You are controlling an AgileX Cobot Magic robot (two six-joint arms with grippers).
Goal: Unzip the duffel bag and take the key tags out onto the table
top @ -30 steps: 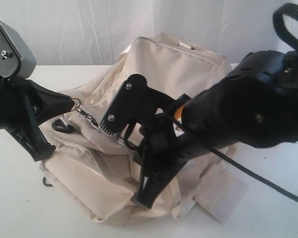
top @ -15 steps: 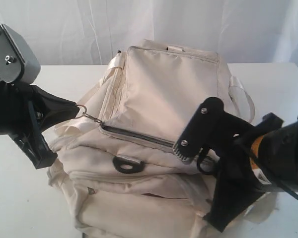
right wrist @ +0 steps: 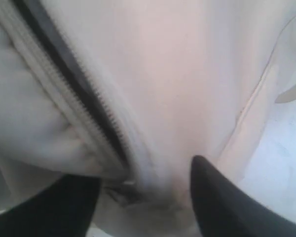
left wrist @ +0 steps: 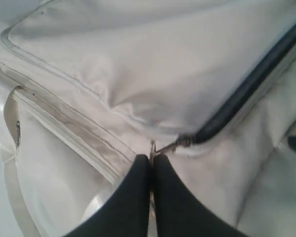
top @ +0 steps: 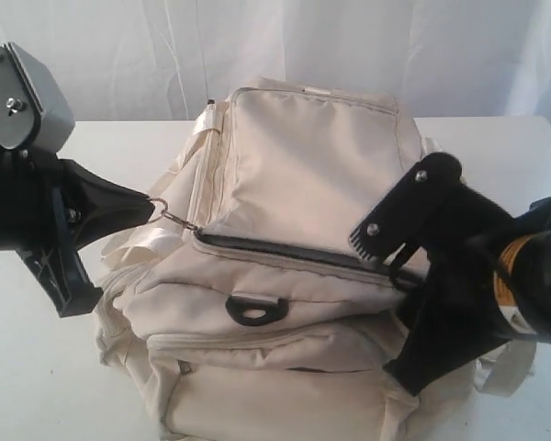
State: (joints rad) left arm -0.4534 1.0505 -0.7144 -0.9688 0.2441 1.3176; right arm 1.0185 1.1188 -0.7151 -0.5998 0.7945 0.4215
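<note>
At the right-hand end of the zip (top: 285, 250), the right gripper (right wrist: 145, 173) has just spread its jaws; a second ago it was over the middle of the duffel bag (top: 303, 165) with them together, and since then it has swept across to this end; the zip behind it now gapes as a long dark slit, so the unzipping looks done or nearly so, and the release suggests the slider is no longer held. The left gripper (left wrist: 151, 162) stays pinched tight on the metal ring (left wrist: 153, 147) at the zip's other end, holding the fabric taut. The bag sits on the white table (top: 37, 367), between the two arms; the open jaws straddle the cloth at the zip's end, with the slit running away just beside them. The key tags are not visible in any view; presumably they lie inside, under the slit, so the right gripper must next reach in there.
</note>
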